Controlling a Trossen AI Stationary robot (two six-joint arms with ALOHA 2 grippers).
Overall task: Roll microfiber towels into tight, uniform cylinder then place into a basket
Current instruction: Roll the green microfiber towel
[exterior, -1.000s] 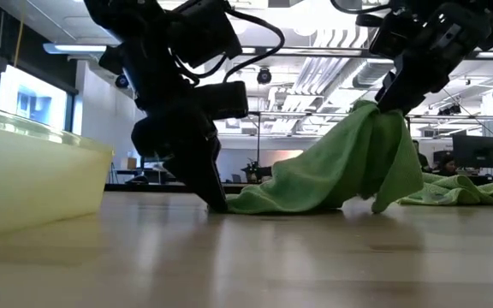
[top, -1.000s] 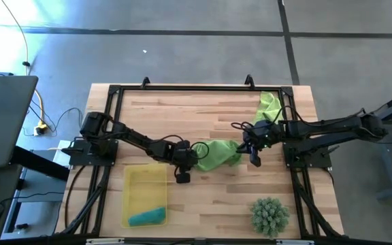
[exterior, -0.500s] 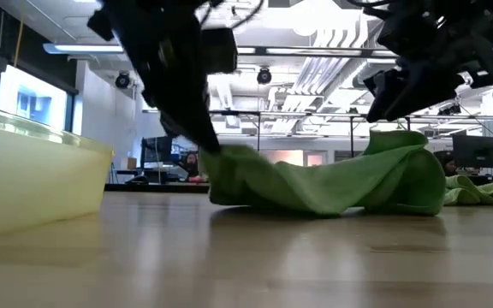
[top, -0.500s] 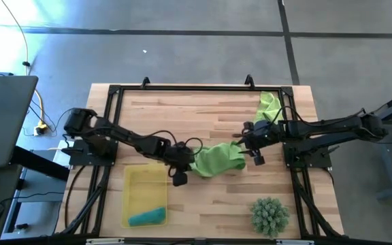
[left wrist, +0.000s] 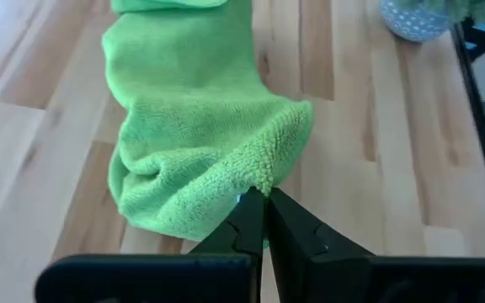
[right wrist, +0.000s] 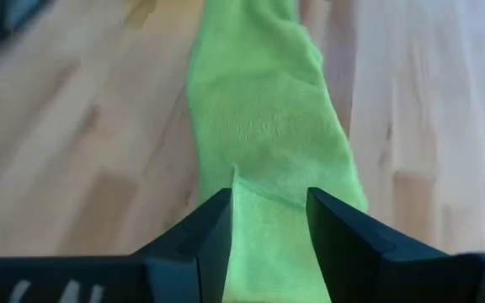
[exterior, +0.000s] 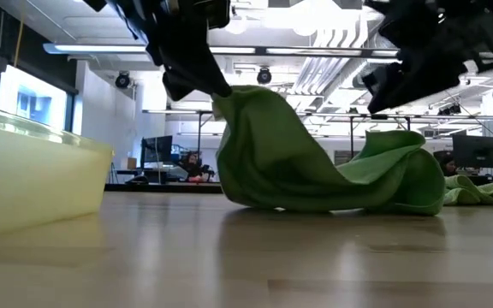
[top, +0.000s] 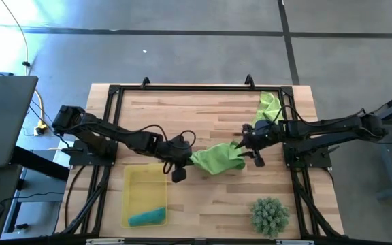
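Crumpled lime green microfiber towel (top: 218, 158) lies mid-table between both grippers. Left gripper (left wrist: 263, 200) pinches its raised corner, fingers closed tight. Right gripper (right wrist: 268, 215) hovers over the opposite end, fingers apart, gripping nothing.

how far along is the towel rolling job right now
Done: the teal towel lies in the basket. In hand: the left gripper pinches a corner of a green towel, unrolled, lifted mid-table; the right gripper hovers open above it. Left: another green towel by the table's far edge.

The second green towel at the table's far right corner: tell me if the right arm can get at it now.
Probably yes. The right gripper has open fingers, hovering over the middle towel, and the second green towel lies partly under that arm.
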